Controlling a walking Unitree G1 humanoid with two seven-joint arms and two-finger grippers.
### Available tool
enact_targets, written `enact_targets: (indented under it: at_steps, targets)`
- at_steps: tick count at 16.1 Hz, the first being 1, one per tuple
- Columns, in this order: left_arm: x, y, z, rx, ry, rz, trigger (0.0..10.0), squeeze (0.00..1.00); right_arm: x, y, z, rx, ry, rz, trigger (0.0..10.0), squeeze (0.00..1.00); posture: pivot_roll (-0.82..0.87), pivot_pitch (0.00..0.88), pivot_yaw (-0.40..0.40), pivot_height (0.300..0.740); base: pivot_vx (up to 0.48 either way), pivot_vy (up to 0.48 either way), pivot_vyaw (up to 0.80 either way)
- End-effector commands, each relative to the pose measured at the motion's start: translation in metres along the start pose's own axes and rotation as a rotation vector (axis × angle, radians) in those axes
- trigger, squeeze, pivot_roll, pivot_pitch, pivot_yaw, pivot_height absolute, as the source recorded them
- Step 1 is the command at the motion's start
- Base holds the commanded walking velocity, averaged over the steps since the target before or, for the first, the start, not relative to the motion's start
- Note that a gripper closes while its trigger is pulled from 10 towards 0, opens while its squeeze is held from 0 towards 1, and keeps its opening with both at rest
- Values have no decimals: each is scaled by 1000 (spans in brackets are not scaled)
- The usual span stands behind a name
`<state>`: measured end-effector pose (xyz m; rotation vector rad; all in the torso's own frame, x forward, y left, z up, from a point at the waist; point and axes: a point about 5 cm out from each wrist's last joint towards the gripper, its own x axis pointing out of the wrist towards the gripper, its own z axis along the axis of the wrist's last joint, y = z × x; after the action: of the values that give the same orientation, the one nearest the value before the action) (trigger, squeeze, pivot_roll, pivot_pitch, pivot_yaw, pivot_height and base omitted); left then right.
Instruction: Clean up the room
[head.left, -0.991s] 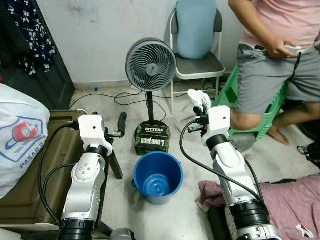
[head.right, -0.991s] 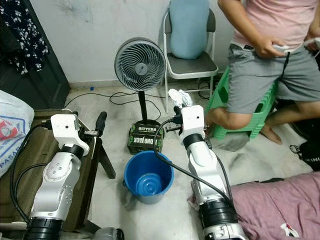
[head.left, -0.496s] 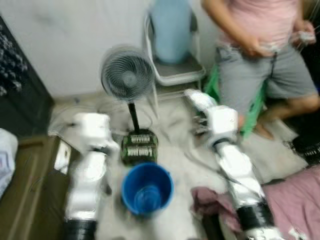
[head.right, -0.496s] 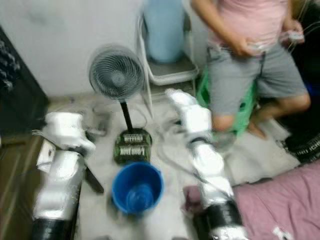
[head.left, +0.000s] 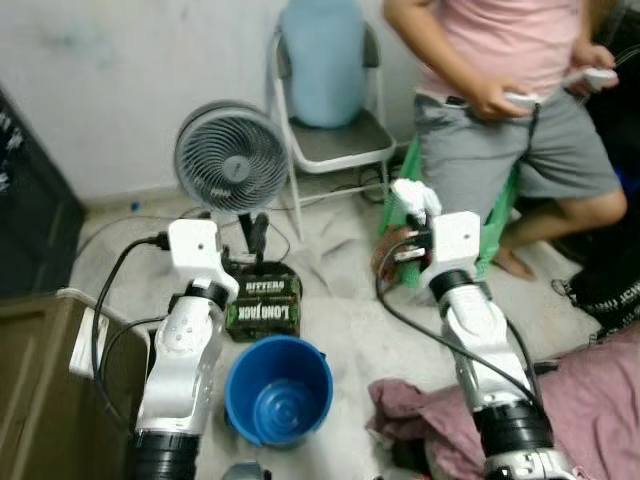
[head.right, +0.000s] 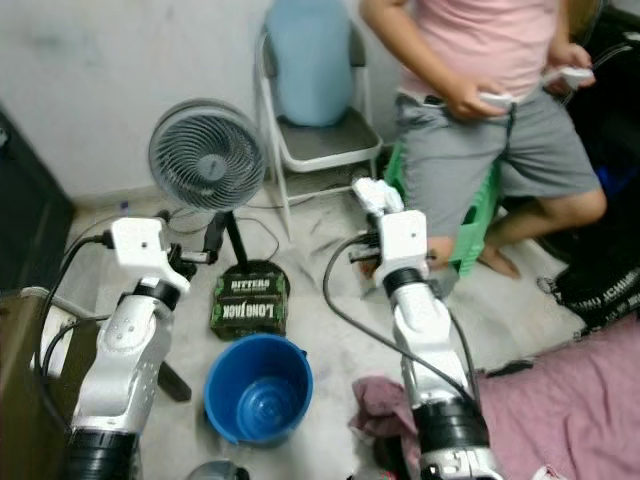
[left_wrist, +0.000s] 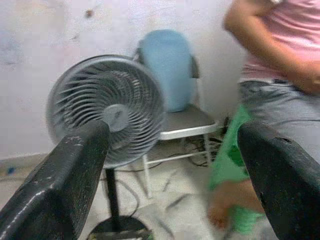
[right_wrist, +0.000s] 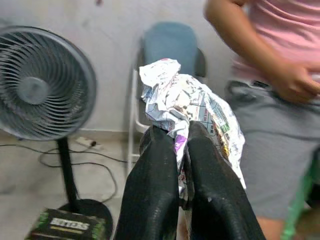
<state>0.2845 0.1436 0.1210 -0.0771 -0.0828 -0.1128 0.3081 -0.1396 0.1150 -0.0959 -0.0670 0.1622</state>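
Right wrist view: the right gripper (right_wrist: 182, 145) has its two black fingers (right_wrist: 155, 190) pinched together on a crumpled wad of printed paper (right_wrist: 192, 105), which bulges just beyond the fingertips. Below and between both arms stands a round blue plastic bucket (head.left: 278, 388), smooth-walled, nothing visible inside. The left gripper (left_wrist: 172, 145) has its fingers spread wide with nothing between them, facing a grey grilled fan (left_wrist: 107, 107).

bucket (head.left: 278, 388) before box (head.left: 263, 307) | fan (head.left: 230, 160) behind | chair (head.left: 325, 140) right
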Motion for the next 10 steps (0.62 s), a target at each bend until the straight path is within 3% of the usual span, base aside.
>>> enact_targets:
  at_steps: [1,6,10]
  targets:
    - [-3,12,0,16,5,33,10000,0,5,13,8,10,-30,37,10000,0,-45,0,9,740,0,0,800]
    - [-2,12,0,32,6,29,10000,0,6,13,8,21,-27,32,10000,0,-43,0,10,740,0,0,577]
    - [-2,6,3,53,3,-29,10000,0,8,5,1,62,26,-45,10000,0,-44,0,10,740,0,0,0]
